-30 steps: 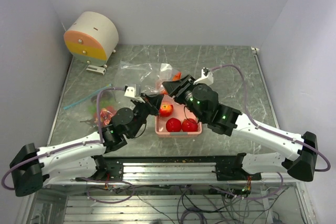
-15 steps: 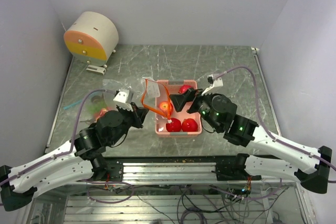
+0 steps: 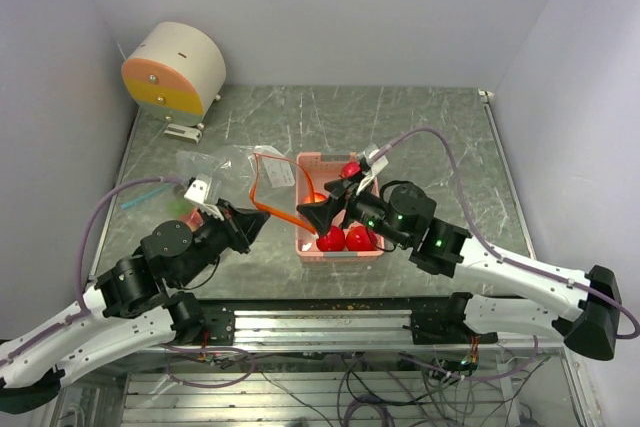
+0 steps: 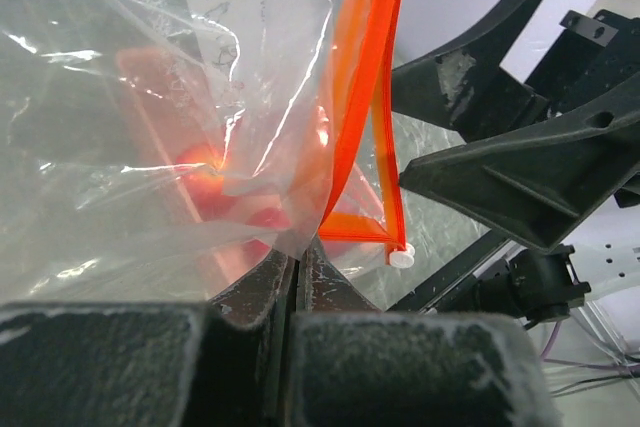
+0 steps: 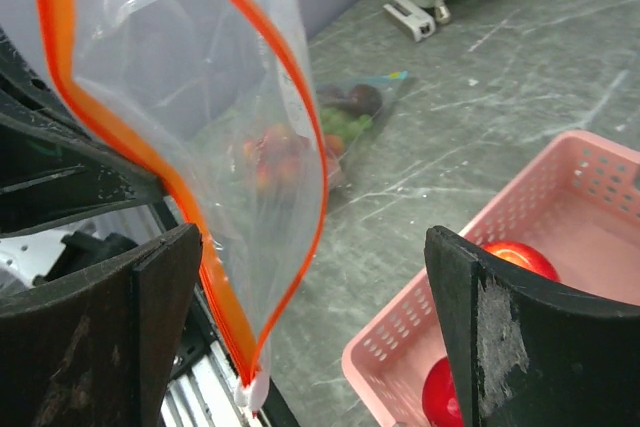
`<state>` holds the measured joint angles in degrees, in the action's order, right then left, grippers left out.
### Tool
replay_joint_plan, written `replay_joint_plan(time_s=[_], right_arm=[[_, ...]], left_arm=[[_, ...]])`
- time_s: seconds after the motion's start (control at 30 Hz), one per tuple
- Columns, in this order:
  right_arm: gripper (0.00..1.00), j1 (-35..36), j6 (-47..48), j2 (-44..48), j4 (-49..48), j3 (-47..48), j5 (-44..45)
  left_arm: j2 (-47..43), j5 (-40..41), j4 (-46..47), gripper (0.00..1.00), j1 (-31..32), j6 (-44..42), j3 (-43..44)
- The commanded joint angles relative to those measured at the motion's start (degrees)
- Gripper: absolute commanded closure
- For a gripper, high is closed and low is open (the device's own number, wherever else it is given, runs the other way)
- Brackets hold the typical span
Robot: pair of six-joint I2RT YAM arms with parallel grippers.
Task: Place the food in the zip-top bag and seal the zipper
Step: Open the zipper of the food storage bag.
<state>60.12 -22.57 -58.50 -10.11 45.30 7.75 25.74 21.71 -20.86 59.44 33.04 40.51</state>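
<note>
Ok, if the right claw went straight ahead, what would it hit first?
The right claw would likely meet the bag first, at its orange zip hanging right ahead; depth is unclear.

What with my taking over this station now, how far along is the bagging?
Done: the left claw holds the clear zip-top bag with the orange zipper up, mouth open. In hand: the open right claw hovers over the glossy red apple-like balls in the pink perforated plastic tray. Left: nothing shows inside the held bag; filling and sealing remain.

Pink tray [image 3: 350, 255] mid-tbl, cream/orange drum [image 3: 175, 67] at back-left corner of grey table [image 3: 430, 137].
</note>
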Motion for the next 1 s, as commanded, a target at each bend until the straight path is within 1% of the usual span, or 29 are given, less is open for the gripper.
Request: replay_joint_plan(time_s=[0.0,0.2,0.23,0.27,0.3,0.33,0.37,0.4,0.47,0.57,0.63,0.7,0.8,0.83,0.87,0.9,0.93,0.97], right_arm=[[0.07,0.10,1.57,-2.78,-6.56,-0.03,-5.99],[0.13,0.09,1.37,-9.58,-10.72,2.44,-3.77],[0.16,0.08,1.59,-10.88,-11.40,3.00,-3.38],[0.26,0.09,1.54,-11.99,-11.91,3.56,-3.28],[0.40,0.11,1.41,-13.21,-12.17,4.17,-3.15],[0.66,0.10,1.34,-14.13,-11.96,4.75,-2.43],[0.88,0.09,0.92,-14.69,-11.25,5.28,-0.92],[1.00,0.11,0.50,-14.92,-10.23,5.47,1.73],[1.00,0.19,-0.67,-14.24,-8.76,4.30,9.37],[1.00,0.20,-3.85,-12.01,-5.90,1.47,23.08],[1.00,0.18,-5.67,-10.60,-4.23,0.16,28.49],[1.00,0.18,-6.39,-9.34,-4.17,-0.90,29.07],[1.00,0.22,-7.50,-8.01,-5.67,-1.79,25.20],[1.00,0.36,-8.27,-7.82,-6.19,-2.04,24.03],[1.00,0.63,-9.14,-7.78,-6.77,-2.27,23.35],[1.00,1.04,-9.89,-7.75,-7.23,-2.46,23.13],[1.00,1.55,-10.43,-7.93,-7.74,-2.51,23.34],[1.00,2.28,-10.78,-8.24,-7.91,-2.31,24.01]], left_arm=[[-0.15,-3.15,-0.81,0.93,-0.24,0.19,0.10],[2.57,-7.85,1.07,0.93,-0.28,-0.34,0.54],[2.64,-8.84,1.69,0.93,-0.28,-0.34,0.42],[2.61,-9.81,2.26,0.93,-0.29,-0.42,0.30],[2.58,-10.64,2.65,0.93,-0.29,-0.43,0.27],[2.46,-10.99,2.50,0.93,-0.29,-0.43,0.38],[2.27,-11.07,1.90,0.93,-0.29,-0.36,0.62],[2.03,-10.83,0.90,0.93,-0.25,-0.34,1.03],[1.15,-9.60,-1.77,0.93,-0.29,-0.05,1.95],[-0.66,-5.50,-7.20,0.93,-0.22,1.29,3.52],[-1.59,-2.04,-10.62,0.93,-0.29,2.33,4.30],[-2.02,0.28,-12.52,0.93,-0.27,3.05,4.64],[-1.44,2.64,-11.93,0.92,-0.28,4.29,4.18],[-1.02,3.15,-10.96,0.87,-0.29,4.65,3.81],[-0.43,3.64,-10.00,0.77,-0.29,5.24,3.37],[0.24,4.05,-8.74,0.60,-0.22,5.73,2.73],[1.07,4.01,-6.76,0.48,-0.25,6.06,2.26],[1.97,3.77,-5.34,0.42,-0.24,6.23,1.83]])
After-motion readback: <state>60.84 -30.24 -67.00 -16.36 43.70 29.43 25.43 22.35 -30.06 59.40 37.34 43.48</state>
